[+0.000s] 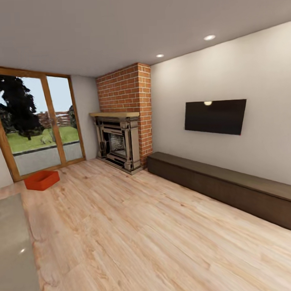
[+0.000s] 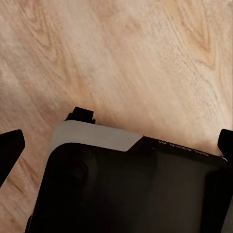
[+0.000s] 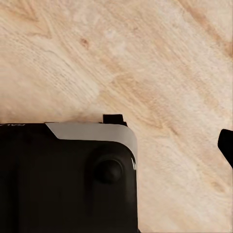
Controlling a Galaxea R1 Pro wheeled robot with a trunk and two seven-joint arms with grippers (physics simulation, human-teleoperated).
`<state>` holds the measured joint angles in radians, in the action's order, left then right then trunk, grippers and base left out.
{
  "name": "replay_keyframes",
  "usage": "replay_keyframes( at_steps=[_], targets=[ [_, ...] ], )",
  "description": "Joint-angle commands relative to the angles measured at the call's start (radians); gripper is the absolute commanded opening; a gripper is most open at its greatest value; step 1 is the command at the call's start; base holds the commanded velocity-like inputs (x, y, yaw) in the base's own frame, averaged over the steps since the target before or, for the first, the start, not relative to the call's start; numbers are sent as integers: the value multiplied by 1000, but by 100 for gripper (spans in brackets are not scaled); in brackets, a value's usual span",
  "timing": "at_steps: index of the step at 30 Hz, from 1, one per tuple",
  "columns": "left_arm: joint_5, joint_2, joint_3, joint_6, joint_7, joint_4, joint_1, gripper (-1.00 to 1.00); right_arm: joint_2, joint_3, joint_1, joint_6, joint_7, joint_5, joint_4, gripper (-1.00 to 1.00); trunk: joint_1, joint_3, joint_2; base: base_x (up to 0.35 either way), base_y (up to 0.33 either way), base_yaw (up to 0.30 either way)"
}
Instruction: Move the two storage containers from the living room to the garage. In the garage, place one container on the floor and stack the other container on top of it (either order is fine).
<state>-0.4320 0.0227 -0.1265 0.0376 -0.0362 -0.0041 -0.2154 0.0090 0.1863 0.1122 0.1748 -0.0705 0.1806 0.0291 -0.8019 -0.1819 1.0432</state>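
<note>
one storage container [image 1: 42, 180] on the wood floor [image 1: 145, 230] by the glass door [image 1: 34, 125], not yet reached; left gripper [image 2: 116, 141] spread, empty; right gripper's state: cannot tell.

1. I face the living room; one storage container [image 1: 42, 180] sits on the wood floor [image 1: 145, 230] at 10 o'clock, near the glass door [image 1: 36, 125].
2. Brick fireplace [image 1: 121, 134] at 12 o'clock.
3. Wall TV [image 1: 215, 116] above the low dark cabinet [image 1: 232, 186], 2 o'clock.
</note>
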Motion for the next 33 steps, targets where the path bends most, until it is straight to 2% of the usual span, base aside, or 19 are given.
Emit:
replay_keyframes(
  at_steps=[1, 7, 33],
  targets=[
    [-8, 0, -8, 4, -4, 0, -1, 100, 0, 9, 1, 6, -2, 10, 3, 100, -1, -1, 1, 332, 0, 263],
    [-8, 0, -8, 4, -4, 0, -1, 100, 0, 8, 1, 6, 1, 8, 3, 100, -1, -1, 1, 332, 0, 98],
    [-8, 3, -8, 0, -4, 0, -1, 100, -3, 18, 1, 5, 0, 5, 3, 100, -1, -1, 1, 332, 0, 3]
  ],
)
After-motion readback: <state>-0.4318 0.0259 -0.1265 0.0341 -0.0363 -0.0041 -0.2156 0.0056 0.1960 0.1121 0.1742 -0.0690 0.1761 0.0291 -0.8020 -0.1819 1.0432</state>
